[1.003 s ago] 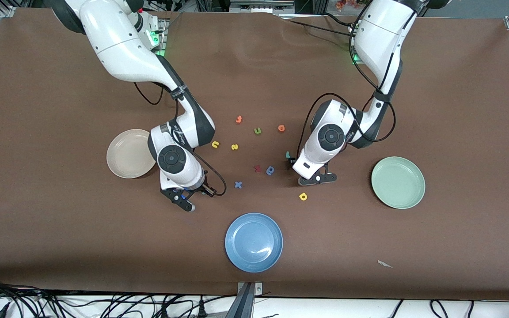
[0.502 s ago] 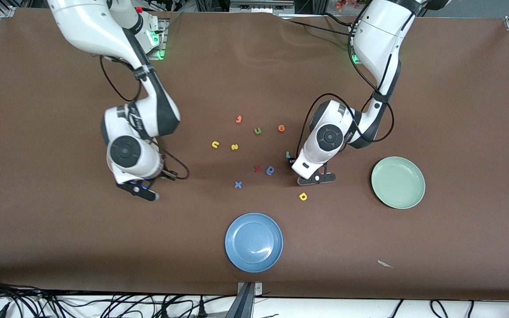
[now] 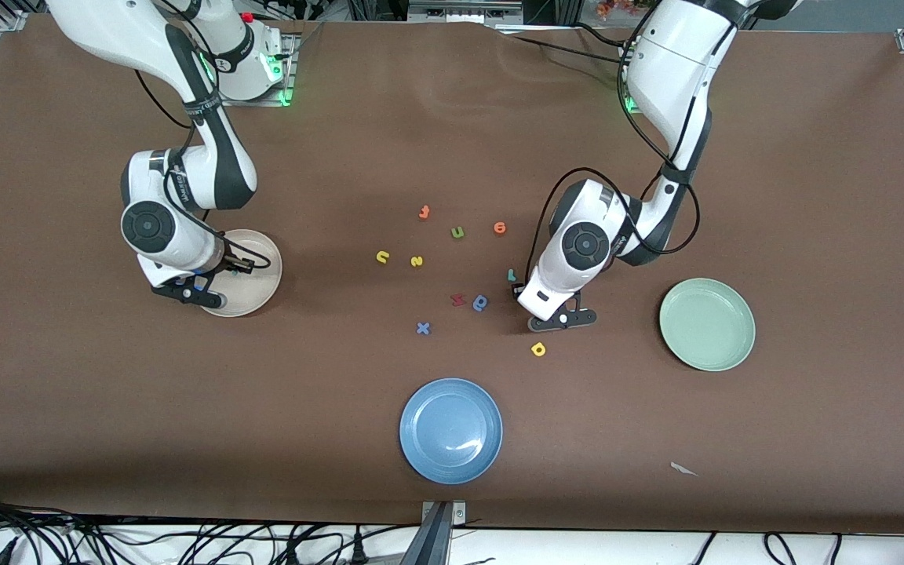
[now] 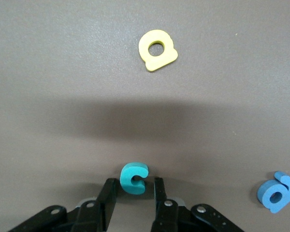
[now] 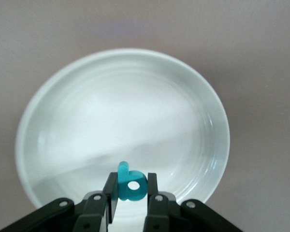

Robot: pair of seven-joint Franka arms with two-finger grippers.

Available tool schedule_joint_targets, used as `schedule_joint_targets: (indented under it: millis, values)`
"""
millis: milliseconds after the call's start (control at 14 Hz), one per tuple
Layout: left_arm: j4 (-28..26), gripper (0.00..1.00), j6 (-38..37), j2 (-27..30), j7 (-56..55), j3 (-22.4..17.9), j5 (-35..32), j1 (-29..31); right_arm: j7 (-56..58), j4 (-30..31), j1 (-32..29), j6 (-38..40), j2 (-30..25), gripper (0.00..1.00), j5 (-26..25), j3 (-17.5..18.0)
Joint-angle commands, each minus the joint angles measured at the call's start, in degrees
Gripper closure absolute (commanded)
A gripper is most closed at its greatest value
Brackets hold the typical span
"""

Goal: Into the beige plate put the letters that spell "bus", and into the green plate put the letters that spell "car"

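While neither plate has a single letter in it yet, we've got both arms busy at once, so things are about to start counting. The right gripper [image 3: 185, 292] is up over the beige plate [image 3: 260, 290], its fingers clamped on the teal "b" [image 5: 131, 186], which hangs above the plate's bowl in the right wrist view. We'd say that one just needs letting go.

The left gripper [image 3: 562, 319] is down at the table between the letter cluster and the green plate [image 3: 707, 323]. Its jaws sit around the teal "c" [image 4: 134, 178], one finger on each side. They look partly drawn in, but we can't tell whether they actually have it pinched yet, so we wouldn't call it a grab.

Still loose on the brown table [image 3: 452, 141]: the yellow "u" [image 3: 382, 256] and yellow "s" [image 3: 417, 261] side by side, toward the right arm's end of the cluster, the thin teal "r" [image 3: 512, 275] just beside the left arm's wrist, and the yellow "a" [image 3: 538, 349] near the left gripper, closer to the front camera.

Not ours: the green "u" [image 3: 457, 232], two orange letters [image 3: 424, 212], a red one [image 3: 457, 299], the blue round letter [image 3: 480, 303], a blue "x" [image 3: 422, 328] and the blue plate [image 3: 450, 430].

So zero of six delivered, one nearly there, four untouched.
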State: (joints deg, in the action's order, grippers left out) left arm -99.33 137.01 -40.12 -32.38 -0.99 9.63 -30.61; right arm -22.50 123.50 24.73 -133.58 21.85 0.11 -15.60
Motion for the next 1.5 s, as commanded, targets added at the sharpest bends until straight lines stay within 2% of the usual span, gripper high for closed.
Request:
schedule_joint_targets:
  millis: [0, 72, 143, 215, 287, 430, 645, 932, 1003, 1147, 1218, 1290, 1362, 1433]
  values:
    - [2.0, 0.67, 0.3, -1.8, -0.6, -0.9, 0.4, -0.9, 1.1, 3.4, 0.4, -2.4, -1.6, 0.41, 0.5, 0.0]
    - [2.0, 0.69, 0.3, -1.9, -0.6, -0.9, 0.4, -0.9, 1.1, 3.1, 0.3, -2.4, -1.6, 0.16, 0.5, 0.0]
    - [2.0, 0.72, 0.4, -1.9, -0.6, -0.9, 0.4, -0.9, 1.0, 2.8, 0.4, -2.2, -2.2, 0.01, 0.5, 0.0]
    - [2.0, 0.74, 0.3, -2.0, -0.6, -0.9, 0.3, -0.9, 0.4, 2.4, 0.5, -1.8, -3.0, 0.0, 0.5, 0.4]
    - [2.0, 0.8, 0.3, -2.0, -0.6, -1.0, 0.2, -0.9, -0.3, 0.4, 1.1, -0.6, -3.3, 0.0, 0.5, 0.5]
    - [1.9, 0.86, 0.0, -1.8, -0.7, -0.9, -0.8, -0.6, -7.2, -3.9, 1.3, 3.5, -3.0, 0.01, 0.6, 4.2]
    - [2.2, 0.89, -6.5, 1.5, -0.1, -1.5, -0.9, 0.3, -24.3, -6.5, 1.9, 2.8, -2.0, 0.01, 0.9, 10.5]
    - [2.7, 0.9, -14.6, 5.7, 2.6, -1.8, -4.6, 4.7, -40.9, -10.7, 5.1, 1.9, 1.7, 0.02, 0.9, 15.2]
    - [2.6, 0.9, -17.8, 6.9, 5.2, -1.7, -6.0, 6.8, -41.7, -11.5, 5.8, 1.7, 2.7, 0.1, 0.9, 15.7]
    - [2.1, 0.9, -22.6, 9.0, 10.8, -1.7, -7.9, 11.2, -41.6, -12.1, 7.1, -0.9, 4.9, 0.13, 1.3, 18.5]
    - [2.0, 0.9, -24.3, 9.4, 14.0, -1.7, -8.9, 14.2, -41.3, -12.0, 7.1, -3.2, 5.9, 0.2, 1.3, 19.5]
    - [2.1, 0.89, -25.3, 9.4, 17.8, -1.7, -9.6, 17.2, -41.3, -12.0, 7.1, -4.6, 6.9, 0.31, 1.3, 20.3]
    - [2.1, 0.88, -25.4, 9.1, 22.1, -1.7, -10.2, 20.1, -41.3, -12.0, 7.1, -6.1, 7.8, 0.35, 1.3, 20.8]
    - [2.1, 0.88, -25.4, 8.8, 25.1, -1.7, -10.2, 22.4, -41.3, -11.8, 7.2, -7.3, 8.6, 0.35, 1.2, 20.9]
